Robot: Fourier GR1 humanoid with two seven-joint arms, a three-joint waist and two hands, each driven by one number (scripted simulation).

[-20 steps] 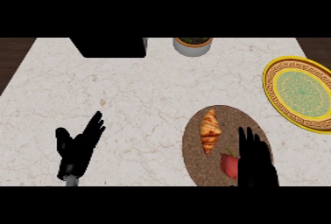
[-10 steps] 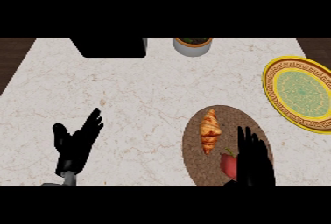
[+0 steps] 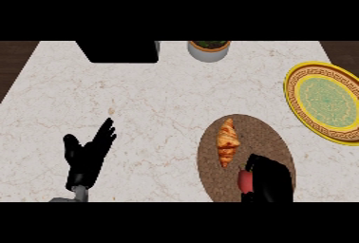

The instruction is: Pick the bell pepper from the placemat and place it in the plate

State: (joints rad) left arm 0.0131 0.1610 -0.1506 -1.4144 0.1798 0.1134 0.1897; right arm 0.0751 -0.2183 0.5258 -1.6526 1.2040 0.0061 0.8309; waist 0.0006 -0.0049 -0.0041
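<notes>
We look down on a pale stone counter (image 3: 161, 104); our right hand (image 3: 269, 182) is low on the right side, over the near part of the brown placemat (image 3: 270, 137); its fingers are bent down over the red bell pepper (image 3: 245, 181), and they curl round it; we can only see a small red bit of the pepper at the hand's left edge, because the hand hides the rest; the pepper is on the placemat, near its bottom end; we cannot tell if it is lifted off the mat.

A golden croissant (image 3: 226, 141) lies on the placemat too, just beyond the pepper and a bit to the left; it is close to the hand but not touching it.

The plate (image 3: 301, 78) is yellow with a green middle; it sits at the right edge of the counter, near the placemat but not touching it.

Our left hand (image 3: 85, 156) is low on the left, open, fingers straight and pointing up; it holds nothing.

At the far edge we see a black box (image 3: 118, 51) and a grey pot (image 3: 209, 50) with something green in it.
</notes>
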